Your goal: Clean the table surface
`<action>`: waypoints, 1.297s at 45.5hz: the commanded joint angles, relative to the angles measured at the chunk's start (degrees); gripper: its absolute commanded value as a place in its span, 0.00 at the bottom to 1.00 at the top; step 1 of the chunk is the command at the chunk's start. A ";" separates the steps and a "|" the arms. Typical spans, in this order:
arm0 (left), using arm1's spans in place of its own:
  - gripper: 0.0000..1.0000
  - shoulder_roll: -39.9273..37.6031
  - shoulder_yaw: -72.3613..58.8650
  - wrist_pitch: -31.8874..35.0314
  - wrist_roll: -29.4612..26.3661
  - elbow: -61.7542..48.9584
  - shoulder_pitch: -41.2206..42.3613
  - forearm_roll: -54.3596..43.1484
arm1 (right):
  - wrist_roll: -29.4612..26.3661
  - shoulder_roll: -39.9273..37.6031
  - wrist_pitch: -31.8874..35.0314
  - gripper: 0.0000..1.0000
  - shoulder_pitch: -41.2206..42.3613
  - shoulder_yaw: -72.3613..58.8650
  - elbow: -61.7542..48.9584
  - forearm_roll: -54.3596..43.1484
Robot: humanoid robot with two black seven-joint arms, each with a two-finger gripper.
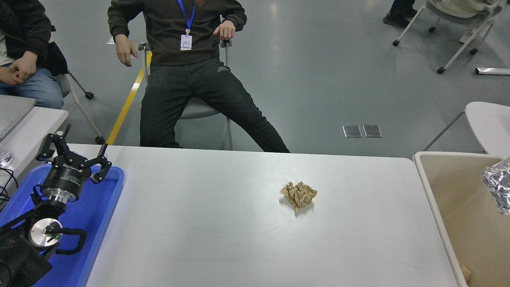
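step in hand: clearing the worktop [223,239]. crumpled brown paper [299,194] lies untouched. left tool [75,153] parked, spread open, empty. next move: lower shiny wrapper into beige bin [434,199].

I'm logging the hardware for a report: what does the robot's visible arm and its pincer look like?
The left arm is black, with a round silver joint cap showing a small green light and a black cable looped beside it. A silver ring joins it to the left pincer, a black cylinder with white lettering and black linkage fingers.

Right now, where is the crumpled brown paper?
In the head view, the crumpled brown paper lies on the table surface, right of centre, well left of the beige bin and far from the blue tray.
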 commanded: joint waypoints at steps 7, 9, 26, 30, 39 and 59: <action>1.00 0.00 0.00 0.00 0.04 0.06 0.00 0.00 | 0.15 6.06 -2.32 0.00 -5.91 1.91 -0.08 -0.14; 1.00 0.00 0.00 0.00 0.04 -0.03 0.00 0.00 | 0.15 6.32 -2.32 0.00 -6.17 1.91 -0.08 -0.14; 1.00 0.00 0.00 0.00 0.04 -0.03 0.09 0.00 | 0.16 7.29 -2.40 0.00 -6.62 1.91 0.00 -0.14; 1.00 0.00 0.00 0.00 0.04 0.06 0.00 0.00 | 0.24 7.29 -2.40 0.00 -6.62 1.91 0.00 -0.14; 1.00 0.00 0.00 0.00 0.04 -0.03 0.00 0.00 | 0.15 7.29 -2.49 0.00 -6.62 1.91 -0.08 -0.14; 1.00 0.00 0.00 0.00 -0.04 -0.03 0.00 0.00 | 0.24 7.03 -9.17 0.79 -5.91 2.09 0.09 -0.05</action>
